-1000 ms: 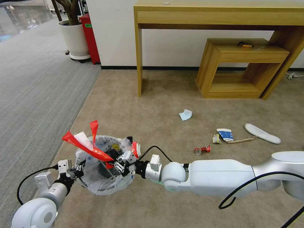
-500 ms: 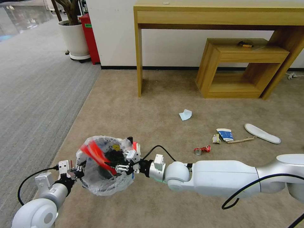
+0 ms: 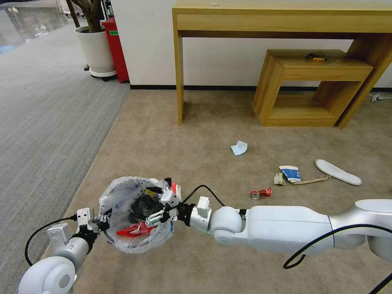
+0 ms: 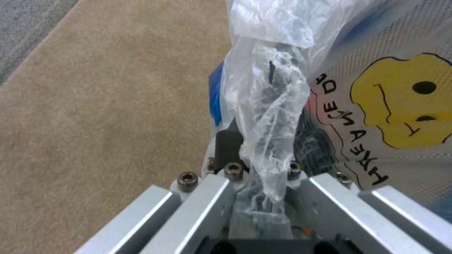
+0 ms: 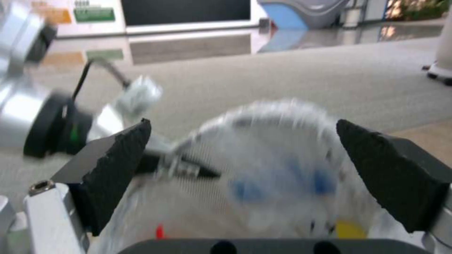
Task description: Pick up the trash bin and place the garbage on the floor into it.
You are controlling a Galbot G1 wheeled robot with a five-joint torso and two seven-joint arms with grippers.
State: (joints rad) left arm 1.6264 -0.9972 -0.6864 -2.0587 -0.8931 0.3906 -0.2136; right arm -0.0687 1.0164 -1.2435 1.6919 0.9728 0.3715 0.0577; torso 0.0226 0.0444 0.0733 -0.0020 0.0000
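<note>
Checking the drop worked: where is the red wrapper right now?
In the head view the red wrapper lies inside the trash bin, low on the robot's left, just below the open right gripper.

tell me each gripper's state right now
Left gripper: shut on the trash bin rim.
Right gripper: open, empty, over the bin.

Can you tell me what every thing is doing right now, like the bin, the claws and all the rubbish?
trash bin: held up off the floor, bag open
left claw: shut on the bin's rim and bag
right claw: open over the bin
red wrapper: lying inside the bin
crushed can: on the carpet
paper cup: on the carpet, flattened
wooden stick: lying flat
slipper: lying flat
tissue: crumpled on the carpet
</note>
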